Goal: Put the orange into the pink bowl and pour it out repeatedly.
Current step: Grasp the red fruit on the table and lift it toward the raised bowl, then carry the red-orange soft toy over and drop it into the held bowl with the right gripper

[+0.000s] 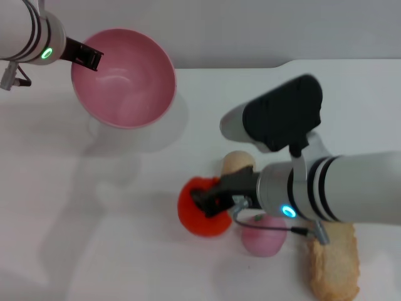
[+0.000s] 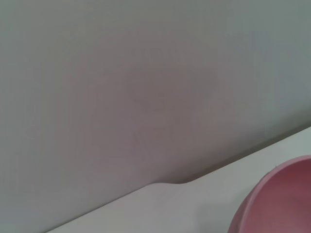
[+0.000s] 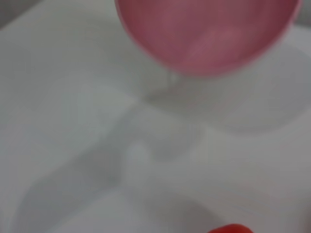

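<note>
Two claws are seen over the white desk (image 1: 94,251). The left claw (image 1: 88,58) is pinched on the rim of the empty pink bowl (image 1: 123,76), which is held tilted off the desk. Right of the bowl and nearer the robot, the orange (image 1: 202,207) is gripped by the right claw (image 1: 210,202). Just right of the orange lie a beige ball (image 1: 237,162), a pink fruit (image 1: 263,236) and a bread piece (image 1: 334,264).
</note>
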You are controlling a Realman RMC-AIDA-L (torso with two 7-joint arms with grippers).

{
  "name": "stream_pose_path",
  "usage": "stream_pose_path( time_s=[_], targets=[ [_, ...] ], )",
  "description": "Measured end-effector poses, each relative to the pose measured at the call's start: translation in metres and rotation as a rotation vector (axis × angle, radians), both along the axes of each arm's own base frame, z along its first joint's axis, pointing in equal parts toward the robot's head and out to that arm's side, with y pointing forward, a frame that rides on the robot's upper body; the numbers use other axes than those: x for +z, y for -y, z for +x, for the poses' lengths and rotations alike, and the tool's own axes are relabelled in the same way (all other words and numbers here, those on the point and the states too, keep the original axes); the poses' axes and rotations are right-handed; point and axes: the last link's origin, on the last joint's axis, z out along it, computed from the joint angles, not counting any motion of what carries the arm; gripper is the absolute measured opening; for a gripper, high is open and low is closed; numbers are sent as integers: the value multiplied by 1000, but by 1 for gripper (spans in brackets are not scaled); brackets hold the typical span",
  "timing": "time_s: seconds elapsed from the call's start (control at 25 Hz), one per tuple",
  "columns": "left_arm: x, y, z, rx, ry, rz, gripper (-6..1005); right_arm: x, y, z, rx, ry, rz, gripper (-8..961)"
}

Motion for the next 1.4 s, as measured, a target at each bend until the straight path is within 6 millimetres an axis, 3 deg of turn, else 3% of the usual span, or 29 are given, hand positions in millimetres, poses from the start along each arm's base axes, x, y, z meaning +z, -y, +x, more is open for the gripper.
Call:
stream_pose_path(
  time_s=[0.28,0.64,1.04,1.24,1.4],
  targets=[
    [-7,4,-3,4,-11,-22,43,32,-11,-29,100,-14,102,214],
    [-39,17,2,-13,-29,-109,43,72,-21,-58,198,-14,243,171],
    [-61,26,20,-71,27,-189,42,65,-39,-54,190,4,252,81],
    [-64,27,24,-87,43,-200,42,59,-41,-52,199,1,254,110],
    [-64,27,24,-87,44,-201,42,59,-42,-51,196,2,256,199]
  ],
)
